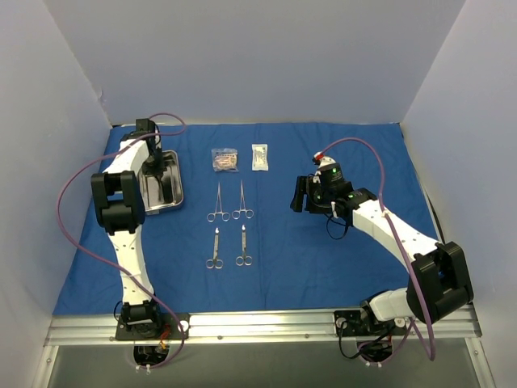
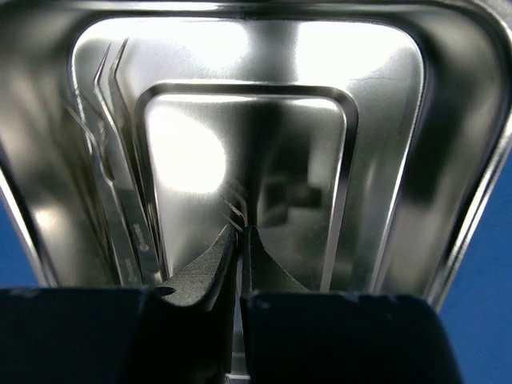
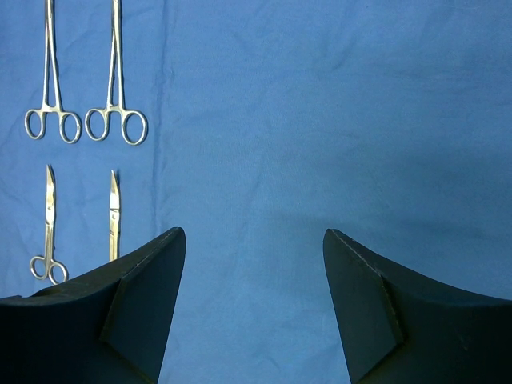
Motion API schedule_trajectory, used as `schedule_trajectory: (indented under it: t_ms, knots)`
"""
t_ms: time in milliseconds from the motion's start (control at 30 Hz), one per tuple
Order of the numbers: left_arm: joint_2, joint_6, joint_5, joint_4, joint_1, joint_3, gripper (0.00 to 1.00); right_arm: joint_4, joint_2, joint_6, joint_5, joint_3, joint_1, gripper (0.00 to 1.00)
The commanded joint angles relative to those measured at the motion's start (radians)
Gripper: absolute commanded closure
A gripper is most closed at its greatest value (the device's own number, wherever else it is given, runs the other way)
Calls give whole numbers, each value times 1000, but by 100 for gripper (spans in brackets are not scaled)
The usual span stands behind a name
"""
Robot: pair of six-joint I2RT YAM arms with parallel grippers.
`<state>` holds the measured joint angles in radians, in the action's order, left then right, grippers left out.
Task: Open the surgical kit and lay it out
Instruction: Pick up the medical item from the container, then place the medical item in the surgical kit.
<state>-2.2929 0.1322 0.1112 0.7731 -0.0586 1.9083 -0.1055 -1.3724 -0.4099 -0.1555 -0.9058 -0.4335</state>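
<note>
The blue cloth wrap (image 1: pixel 323 267) lies spread flat over the table. The steel tray (image 1: pixel 179 192) stands at the left, and my left gripper (image 1: pixel 153 174) reaches down into it. In the left wrist view my left gripper (image 2: pixel 240 232) is shut on thin tweezers (image 2: pixel 232 210), whose tips stick out past the pads. Two more tweezers (image 2: pixel 120 200) lie along the tray's (image 2: pixel 448 160) left wall. Two clamps (image 1: pixel 230 204) and two scissors (image 1: pixel 229 249) lie in rows on the cloth, with one clear packet and one white packet behind them. My right gripper (image 3: pixel 252 240) hovers open over bare cloth.
White walls close in the back and both sides. A metal rail (image 1: pixel 266 323) runs along the near edge, carrying both arm bases. In the right wrist view the clamps (image 3: pixel 116 72) and scissors (image 3: pixel 114 216) lie to the left of my open fingers.
</note>
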Motion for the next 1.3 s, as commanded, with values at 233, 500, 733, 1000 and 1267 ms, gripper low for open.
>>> schedule_trajectory:
  t_ms: [233, 500, 733, 1000, 1267]
  knots:
    - [180, 331, 176, 322, 155, 248, 98, 29, 21, 57, -7, -61, -57, 35]
    - [311, 568, 146, 301, 405, 137, 98, 147, 9, 65, -107, -103, -114, 35]
    - [342, 722, 153, 292, 597, 132, 98, 214, -63, 72, -130, -189, -165, 35]
    - [351, 774, 130, 255, 677, 135, 98, 357, -114, 11, -288, -191, -165, 41]
    - [372, 770, 130, 241, 694, 130, 98, 394, -146, -13, -355, -186, -154, 50]
